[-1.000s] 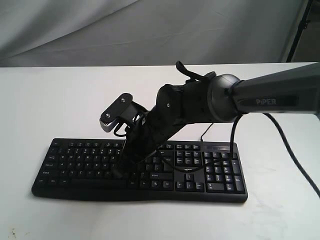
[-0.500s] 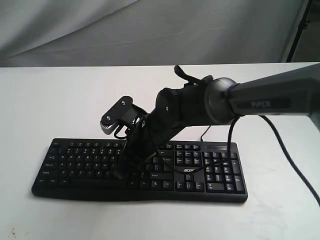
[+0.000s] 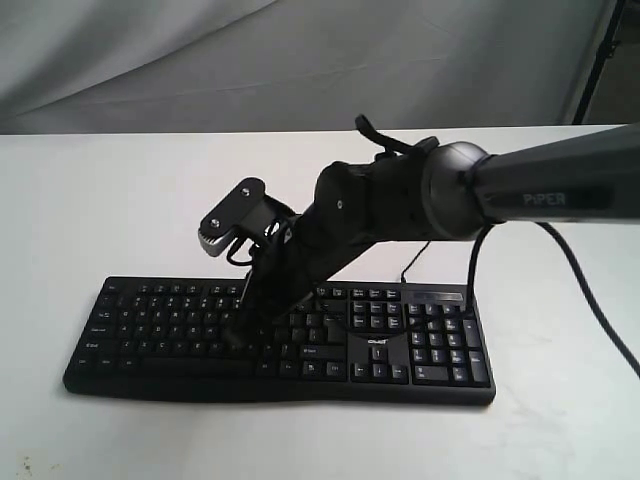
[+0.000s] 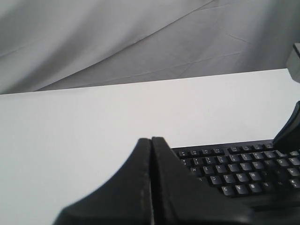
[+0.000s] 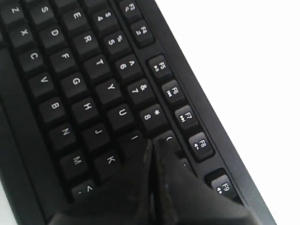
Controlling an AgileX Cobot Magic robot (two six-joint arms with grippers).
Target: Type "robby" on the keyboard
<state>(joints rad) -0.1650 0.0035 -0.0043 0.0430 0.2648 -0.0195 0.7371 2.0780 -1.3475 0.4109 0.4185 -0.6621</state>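
Observation:
The black keyboard (image 3: 150,320) lies along the near side of the white table, number pad to the right. My right arm reaches across it from the right, and my right gripper (image 3: 234,338) points down at the letter keys left of centre. In the right wrist view the keyboard (image 5: 75,84) runs slantwise, with bare table at upper right. There my right gripper (image 5: 153,142) is shut and empty, its tip by the I and 9 keys and hiding the key behind them. My left gripper (image 4: 151,139) is shut and empty, off the end of the keyboard (image 4: 234,173). It does not show in the exterior view.
The white table (image 3: 120,200) spreads bare behind and to the left of the keyboard. A grey cloth backdrop (image 3: 300,60) hangs behind it. The keyboard's thin cable (image 3: 405,270) runs off its far edge, and the arm's black cable (image 3: 590,330) trails over the table at right.
My right gripper and wrist have lifted slightly off the keys and edged toward the keyboard's far rows. The keyboard stays where it was.

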